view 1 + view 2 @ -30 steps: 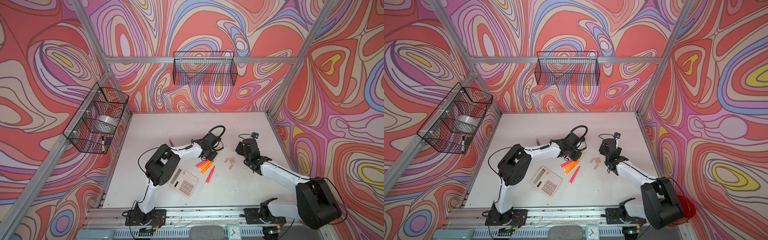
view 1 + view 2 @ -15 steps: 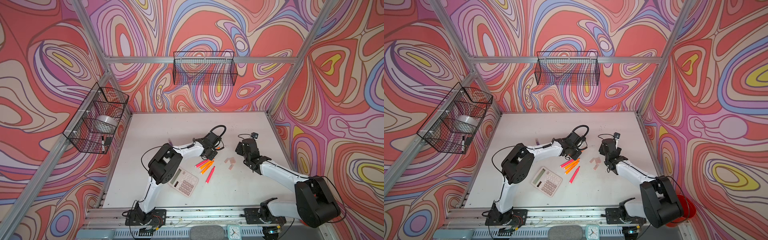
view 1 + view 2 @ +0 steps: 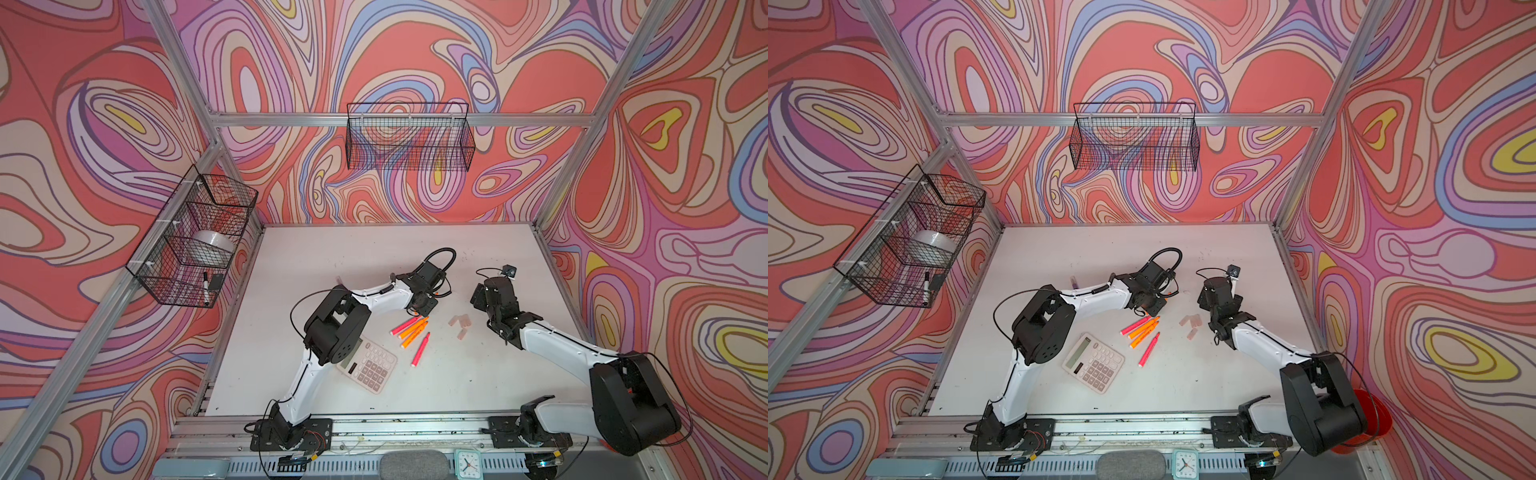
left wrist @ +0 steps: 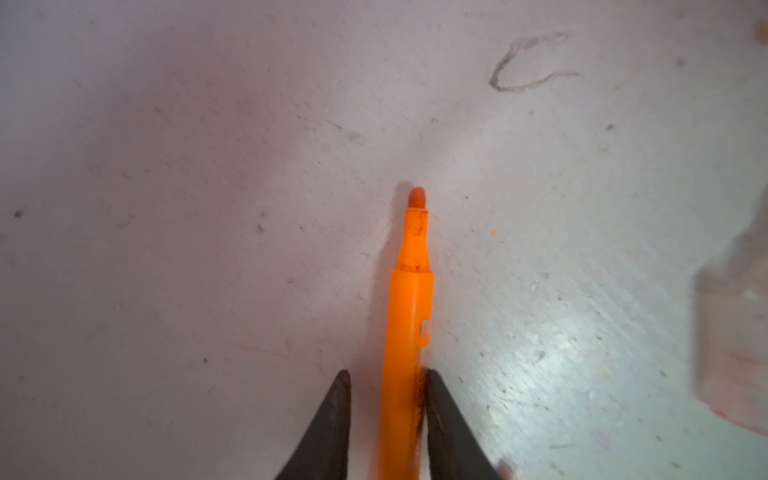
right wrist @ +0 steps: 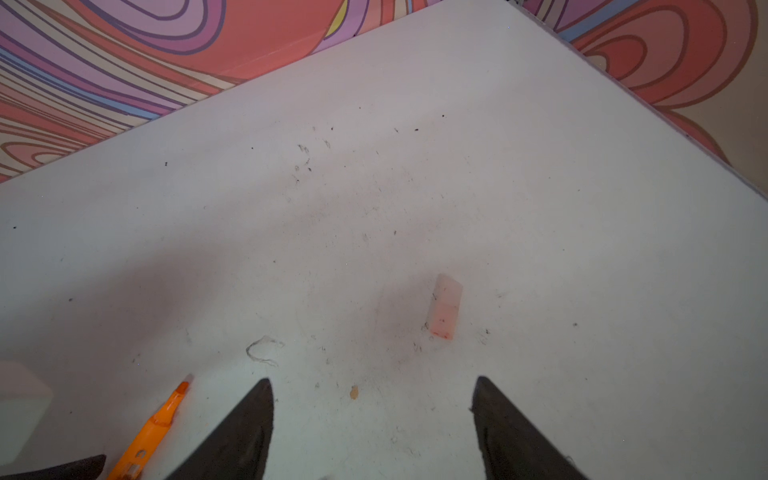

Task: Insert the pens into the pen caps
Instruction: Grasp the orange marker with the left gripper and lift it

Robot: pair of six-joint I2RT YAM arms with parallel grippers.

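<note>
The left gripper [image 4: 387,376] has its jaws set narrow, one on either side of an orange pen [image 4: 409,316] that lies flat on the white table [image 4: 166,166]. One finger [image 4: 442,415] touches the barrel. The other finger [image 4: 330,419] stands just clear of it, so no firm clamp is shown. The pen's uncapped tip points away from the gripper.

The right gripper [image 5: 374,415] has its jaws spread wide and holds nothing. It hangs well above the table. A single pen cap [image 5: 446,305] lies on the surface ahead of its fingertips, apart from both.

In both top views, four more pens [image 3: 411,328], pink and orange, lie loose near the middle of the table. They are between the calculator [image 3: 368,365] and the left gripper. The pen caps [image 3: 459,321] lie in a small group to the right of these pens, between the two arms. No cap is fitted to any visible pen
</note>
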